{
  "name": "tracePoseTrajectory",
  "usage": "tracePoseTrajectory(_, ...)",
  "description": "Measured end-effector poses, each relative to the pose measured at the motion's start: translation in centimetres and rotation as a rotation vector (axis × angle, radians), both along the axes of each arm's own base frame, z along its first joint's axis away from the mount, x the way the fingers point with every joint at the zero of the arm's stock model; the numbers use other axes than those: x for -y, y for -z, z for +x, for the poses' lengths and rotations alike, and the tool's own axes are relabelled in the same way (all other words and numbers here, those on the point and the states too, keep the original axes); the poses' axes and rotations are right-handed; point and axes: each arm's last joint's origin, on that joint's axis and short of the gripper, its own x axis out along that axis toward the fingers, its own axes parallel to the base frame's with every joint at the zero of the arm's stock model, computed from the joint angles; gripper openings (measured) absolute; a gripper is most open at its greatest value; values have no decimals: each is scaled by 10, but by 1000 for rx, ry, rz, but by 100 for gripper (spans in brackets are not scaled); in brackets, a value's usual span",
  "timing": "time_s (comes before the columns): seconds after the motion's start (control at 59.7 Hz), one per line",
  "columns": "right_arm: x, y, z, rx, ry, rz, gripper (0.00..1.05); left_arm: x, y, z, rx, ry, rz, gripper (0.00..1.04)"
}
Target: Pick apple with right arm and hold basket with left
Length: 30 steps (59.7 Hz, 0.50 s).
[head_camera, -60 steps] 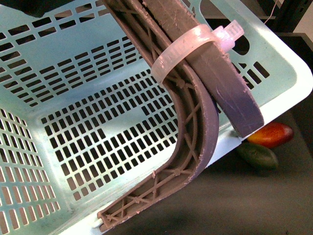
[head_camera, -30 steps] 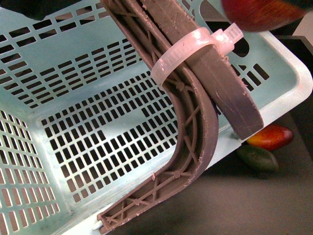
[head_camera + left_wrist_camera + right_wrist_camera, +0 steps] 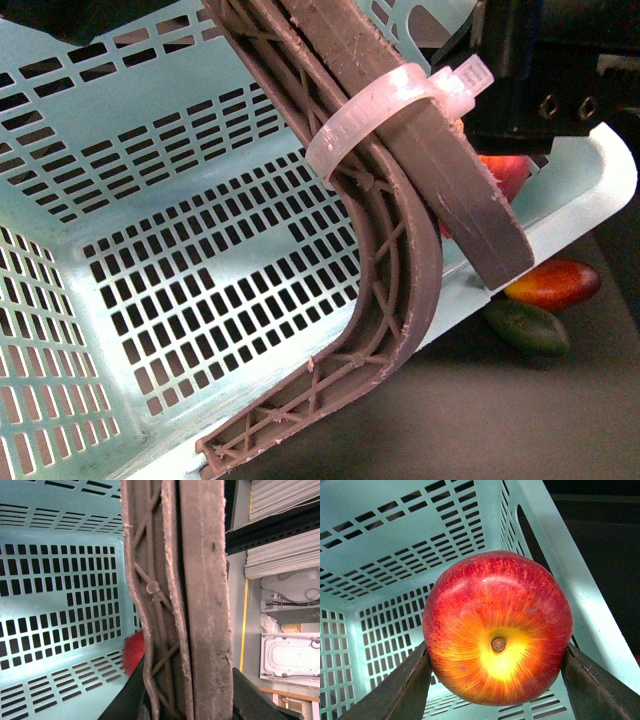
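The pale aqua basket (image 3: 160, 200) fills the front view, tilted, with its brown ribbed handle (image 3: 400, 250) and white zip tie (image 3: 380, 105) close to the camera. My left gripper (image 3: 187, 705) is shut on the basket's brown handle (image 3: 200, 580). My right gripper (image 3: 497, 672) is shut on the red apple (image 3: 497, 627), its yellow stem end facing the camera, held over the basket's inside (image 3: 385, 555). In the front view the apple (image 3: 505, 175) shows partly behind the handle, under the dark right arm (image 3: 550, 70). A red patch of it (image 3: 134, 650) shows in the left wrist view.
A red-orange mango (image 3: 555, 282) and a dark green oval fruit (image 3: 528, 325) lie on the dark table just outside the basket's right rim (image 3: 600, 190). Shelving and white equipment (image 3: 285, 600) show beyond the handle in the left wrist view.
My right arm has come down from the upper right with the apple, from above the basket's rim to inside it behind the handle. The basket has hardly moved.
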Motion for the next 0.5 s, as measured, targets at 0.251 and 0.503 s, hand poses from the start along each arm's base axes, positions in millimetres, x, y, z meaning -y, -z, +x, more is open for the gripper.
tracePoseTrajectory(0.251,48,-27,-2,103,162,-65,96,0,0,0,6,-3,6,17)
tracePoseTrajectory(0.503,62,-19,-8,342,229,-82,78,0,-1,0,2,2,-1,17)
